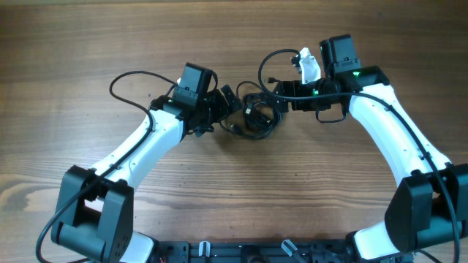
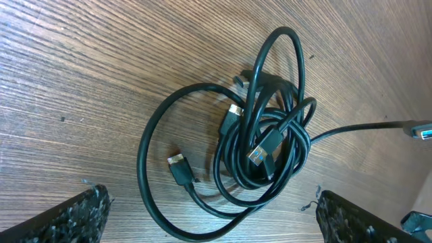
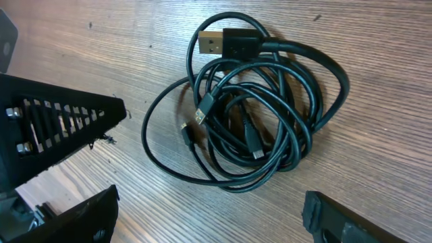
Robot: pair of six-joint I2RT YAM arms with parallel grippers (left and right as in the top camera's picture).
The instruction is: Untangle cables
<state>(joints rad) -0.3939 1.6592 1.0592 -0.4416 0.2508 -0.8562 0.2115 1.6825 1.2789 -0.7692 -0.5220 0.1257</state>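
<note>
Cables (image 1: pixel 256 113): black throughout, slight sheen. Large plug (image 3: pixel 210 44): golden metal tip, black body. Table (image 1: pixel 88 44): brown wood, darker streaked grain, few small dark specks. Left arm (image 1: pixel 146 146), right arm (image 1: pixel 387 131): white shells, black joints. Green light (image 1: pixel 316 91) glowing on right arm. Left fingers (image 2: pixel 71 219): black, grey-speckled.

The cables (image 1: pixel 256 115), thin, black and plug-tipped, lie tangled in loops between the left end effector (image 1: pixel 229 108) and the right end effector (image 1: pixel 281 93).
</note>
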